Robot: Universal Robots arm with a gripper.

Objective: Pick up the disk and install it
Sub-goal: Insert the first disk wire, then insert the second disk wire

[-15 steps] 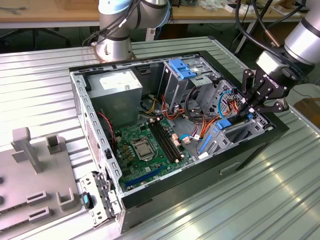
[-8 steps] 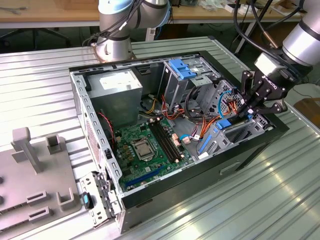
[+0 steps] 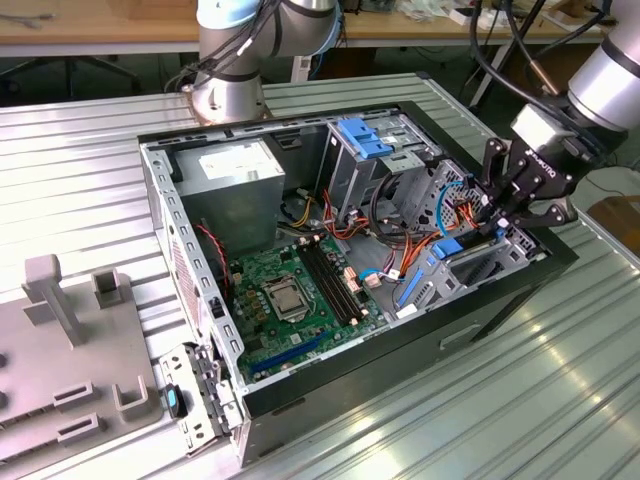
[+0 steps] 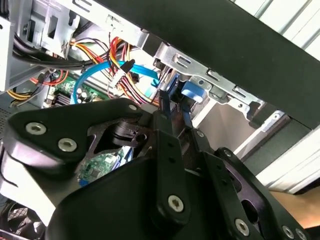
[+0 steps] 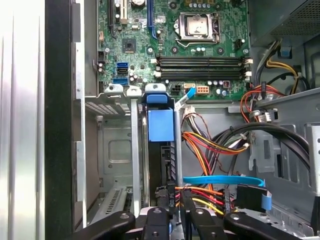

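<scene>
Open computer case (image 3: pixel 300 400) lying on its side on the ribbed metal table (image 3: pixel 480 400), green motherboard (image 3: pixel 290 290) facing up, grey power supply box (image 3: pixel 235 175) toward the far end. Robot arm reaching in from the exterior view's right, gripper (image 3: pixel 515 205) lowered over the drive cage (image 3: pixel 470 255) at the case's near-right corner.

In the first wrist view, disk (image 5: pixel 161 150) standing on edge in a cage slot, blue plastic rail (image 5: pixel 161 125) and blue tab showing at its far end, dark edge running toward the camera. Gripper (image 5: pixel 174 200) fingers (image 5: pixel 156 220) drawn close against either side of that near edge (pinched on the disk, as far as visible). Same clamp seen in the second wrist view: gripper (image 4: pixel 170 107) with thin dark fingers meeting around the narrow upright disk (image 4: pixel 172 87) beside a blue latch.

Bundle of red, yellow and orange wires (image 5: pixel 210 145) just beside the slot, flat blue data cable (image 5: pixel 222 180) crossing near the gripper. Grey fixture plate (image 3: pixel 70 370) resting on the table at the exterior view's left, well apart from the case
</scene>
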